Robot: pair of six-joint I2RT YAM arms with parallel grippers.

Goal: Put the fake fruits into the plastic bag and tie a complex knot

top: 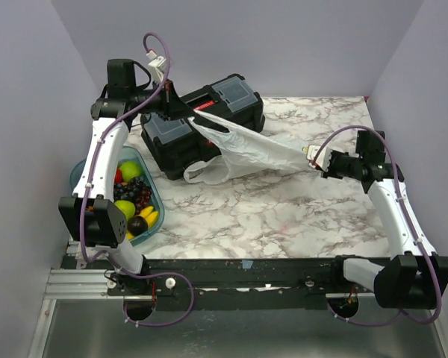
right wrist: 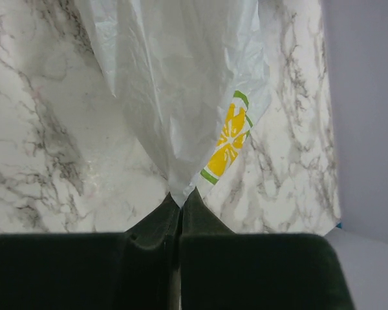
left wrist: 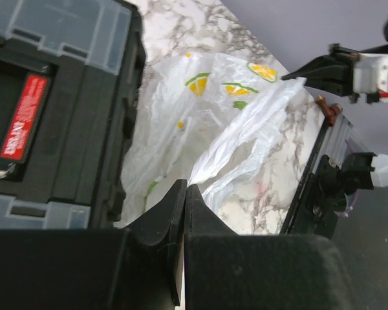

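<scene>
1. Bare marble table lies open in front of the arms; a black toolbox crowds the far left corner.
2. The plastic bag stretches between the left gripper, over the toolbox, and the right gripper, both clamped on it.
3. The fruits sit in a teal tray at the left edge.
4. The toolbox's red label is unreadable; the bag shows orange-slice prints.

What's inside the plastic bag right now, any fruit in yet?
No fruit shape shows through the plastic bag; it hangs flat, stretched between both grippers. The fake fruits sit in the teal tray. The bag's folded parts hide their inside.
</scene>
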